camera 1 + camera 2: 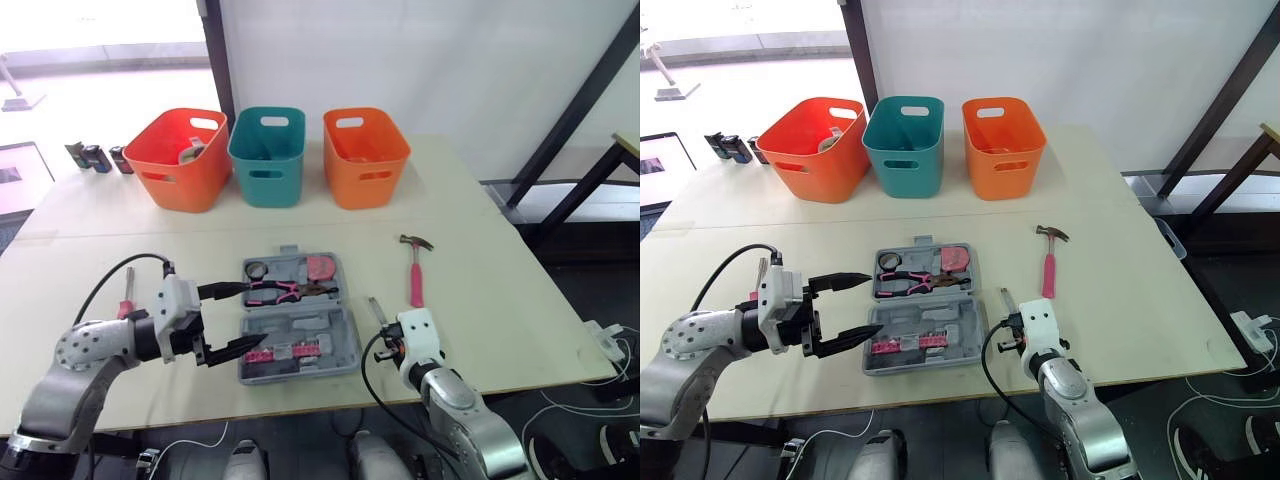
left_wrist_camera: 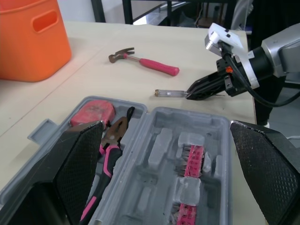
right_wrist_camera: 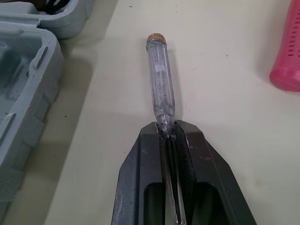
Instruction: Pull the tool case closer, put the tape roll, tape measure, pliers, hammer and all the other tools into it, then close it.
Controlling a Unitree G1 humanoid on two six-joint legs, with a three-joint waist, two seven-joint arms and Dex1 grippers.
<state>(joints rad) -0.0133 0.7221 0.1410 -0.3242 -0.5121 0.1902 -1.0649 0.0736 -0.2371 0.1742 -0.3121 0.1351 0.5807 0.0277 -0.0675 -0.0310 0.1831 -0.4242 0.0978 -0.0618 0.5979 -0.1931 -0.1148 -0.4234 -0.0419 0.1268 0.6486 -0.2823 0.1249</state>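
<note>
Right gripper (image 3: pixel 167 130), nearest the table's front edge: fingers clamped together on the metal shaft of a clear-handled screwdriver (image 3: pixel 158 79). The screwdriver lies flat on the cream table (image 1: pixel 500 300), just right of the tool case and apart from it, its brass-capped end pointing away.

Left gripper (image 1: pixel 252 315): fingers spread wide, holding nothing, with the tips at the case's left edge. Contact with the case cannot be told.

Grey tool case (image 1: pixel 348 352): lies open and flat at table centre, between the two arms.
- Near half: a pink strip of bits (image 1: pixel 285 351) and moulded slots.
- Far half: pink-handled pliers (image 1: pixel 290 292) lie across it. Behind them sit a pink tape measure (image 1: pixel 320 267) at the right and a small dark ring, likely the tape roll (image 1: pixel 256 269), at the left.

Hammer (image 1: pixel 415 275): pink handle, on the table right of the case and well apart from it, head pointing away.

Small pink-handled tool (image 1: pixel 126 303): on the table beside the left arm, kind unclear.

Far edge, a row of three bins: red-orange bin (image 1: pixel 185 165), teal bin (image 1: pixel 267 165), orange bin (image 1: pixel 365 165).
</note>
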